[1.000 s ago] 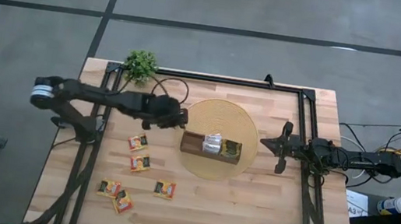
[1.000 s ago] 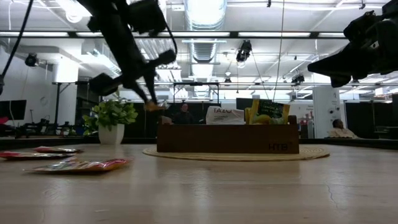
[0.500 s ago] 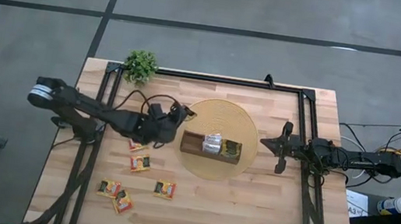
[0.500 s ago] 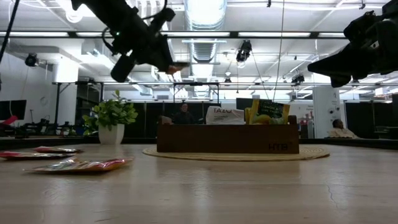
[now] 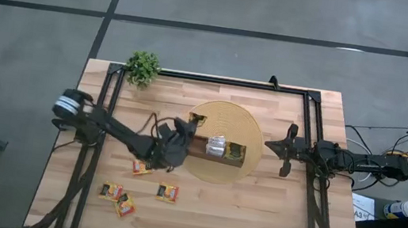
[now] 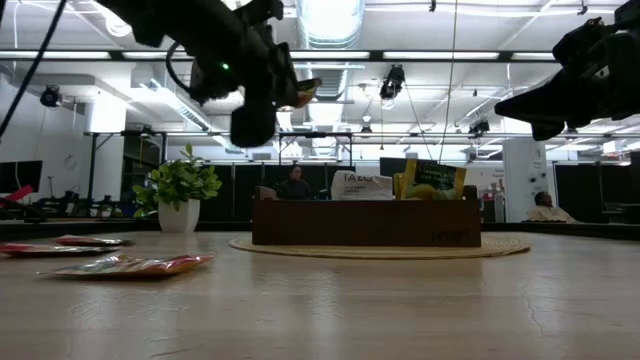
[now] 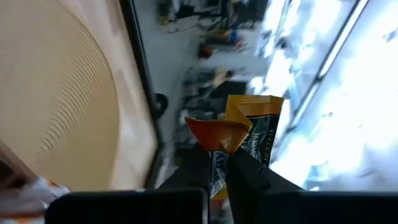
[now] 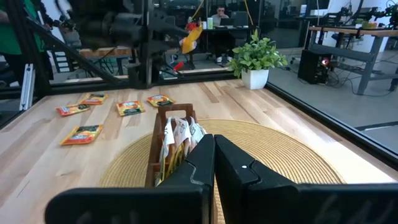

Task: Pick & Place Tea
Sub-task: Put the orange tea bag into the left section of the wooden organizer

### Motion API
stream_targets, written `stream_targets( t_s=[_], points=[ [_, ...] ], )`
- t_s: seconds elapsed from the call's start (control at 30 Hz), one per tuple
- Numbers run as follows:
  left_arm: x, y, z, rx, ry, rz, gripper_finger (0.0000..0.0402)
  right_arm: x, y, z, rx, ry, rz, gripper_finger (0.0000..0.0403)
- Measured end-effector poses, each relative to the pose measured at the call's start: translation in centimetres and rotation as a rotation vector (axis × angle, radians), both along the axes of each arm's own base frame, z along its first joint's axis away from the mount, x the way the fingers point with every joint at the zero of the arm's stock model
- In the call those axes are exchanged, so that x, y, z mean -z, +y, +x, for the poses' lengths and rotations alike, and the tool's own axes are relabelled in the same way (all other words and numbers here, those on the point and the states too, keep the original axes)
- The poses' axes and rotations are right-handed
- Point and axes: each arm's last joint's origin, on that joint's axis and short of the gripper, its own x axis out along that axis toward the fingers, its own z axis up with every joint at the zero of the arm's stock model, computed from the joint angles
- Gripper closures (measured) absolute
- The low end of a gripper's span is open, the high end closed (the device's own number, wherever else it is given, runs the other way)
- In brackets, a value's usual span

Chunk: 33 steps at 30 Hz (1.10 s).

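From above, the left claw (image 5: 189,121) is clamped on one yellow-red-black tea sachet (image 5: 198,119), held in the air over the left end of the long brown box (image 5: 215,149), which sits on a round woven mat (image 5: 242,127) on the wooden counter (image 5: 253,217). Five more sachets (image 5: 167,193) lie on the counter behind and below that claw, toward the near-left edge. The right claw (image 5: 273,146), fingers closed on nothing, waits just past the mat's right rim.

At counter height, the left claw (image 6: 290,90) holds the sachet (image 6: 303,92) high above the box (image 6: 365,222); a potted plant (image 6: 183,196) stands beyond.

The left wrist camera shows the crumpled sachet (image 7: 239,140) pinched between the fingers (image 7: 252,177).

The right wrist camera shows closed fingers (image 8: 239,165) facing the box (image 8: 163,146), with the raised sachet (image 8: 191,37) far ahead.
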Motion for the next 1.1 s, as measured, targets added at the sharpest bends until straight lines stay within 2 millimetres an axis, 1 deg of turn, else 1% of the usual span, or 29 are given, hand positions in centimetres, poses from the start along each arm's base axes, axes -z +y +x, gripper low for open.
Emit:
stream_targets(
  t_s=[0.07,0.2,0.37,0.47,0.57,0.7,0.9,1.1],
  points=[
    [1.2,-0.8,0.7,-0.042,-0.057,0.005,0.038,0.0,0.0,0.0,0.0,0.0,0.0,0.0394],
    [3.4,-2.1,1.9,-0.108,-0.099,0.02,0.038,0.0,0.0,0.0,0.0,0.0,0.0,0.0394],
    [5.0,-3.1,3.3,-0.145,-0.118,0.026,0.038,0.0,0.0,0.0,0.0,0.0,0.0,0.0394],
    [5.3,-3.2,3.9,-0.168,-0.13,0.027,0.038,0.0,0.0,0.0,0.0,0.0,0.0,0.0394],
    [5.6,-3.0,4.3,-0.193,-0.127,0.035,0.038,0.0,0.0,0.0,0.0,0.0,0.0,0.0394],
    [5.2,-2.8,4.7,-0.203,-0.128,0.036,0.038,0.0,0.0,0.0,0.0,0.0,0.0,0.0394],
    [4.8,-2.9,4.7,-0.191,-0.06,0.066,0.038,0.0,0.0,0.0,0.0,0.0,0.0,0.0394],
    [5.3,-3.6,4.4,-0.163,-0.013,0.081,0.038,0.0,0.0,0.0,0.0,0.0,0.0,0.0394]
  ],
)
